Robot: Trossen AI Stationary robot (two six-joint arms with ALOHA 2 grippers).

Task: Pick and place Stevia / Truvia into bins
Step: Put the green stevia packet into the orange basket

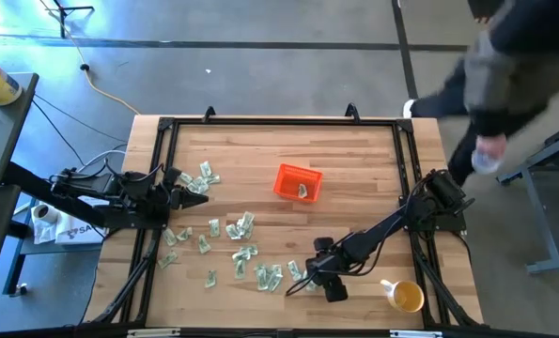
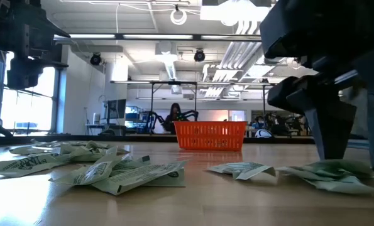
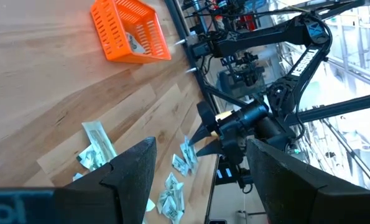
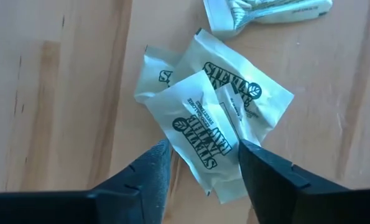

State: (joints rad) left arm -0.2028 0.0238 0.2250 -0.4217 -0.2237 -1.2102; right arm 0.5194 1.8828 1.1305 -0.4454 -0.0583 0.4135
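Pale green and white sachets (image 1: 244, 252) lie scattered over the wooden table (image 1: 354, 160), mostly across its left and near-middle parts. The orange bin (image 1: 297, 182) stands near the table's centre, toward the far side, with one sachet inside it. The right gripper (image 4: 200, 163) is low over a small overlapping pile (image 4: 219, 118) at the near edge of the scatter, its fingers (image 4: 148, 169) partly spread on either side of the top sachet's end; whether they press it yet cannot be told. The left gripper (image 1: 179, 197) waits at the table's left edge, jaws spread wide and empty. A yellow cup (image 1: 406, 297) stands at the near right. A person (image 1: 504, 75) stands beyond the far right corner.
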